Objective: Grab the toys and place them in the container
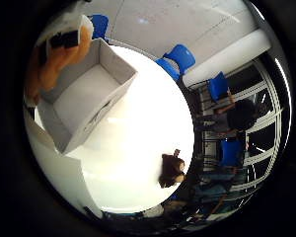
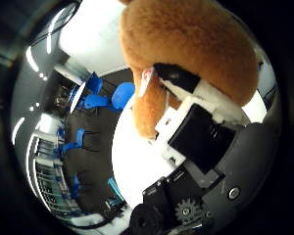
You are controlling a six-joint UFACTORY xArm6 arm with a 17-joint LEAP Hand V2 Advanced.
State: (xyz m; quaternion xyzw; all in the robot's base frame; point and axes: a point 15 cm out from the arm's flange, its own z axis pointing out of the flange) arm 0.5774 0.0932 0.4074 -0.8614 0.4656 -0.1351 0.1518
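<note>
Close against our palm sits one orange toy, with our hand curled round it. Below us, toward ten o'clock, waits one white box, open and empty. Farther off on the table, at five o'clock, lies one brown toy.

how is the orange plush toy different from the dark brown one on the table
The orange plush toy is held in the hand, next to the white box; the dark brown toy lies on the table, apart from the box. Orange is lighter-coloured. Both are outside the box.
</note>
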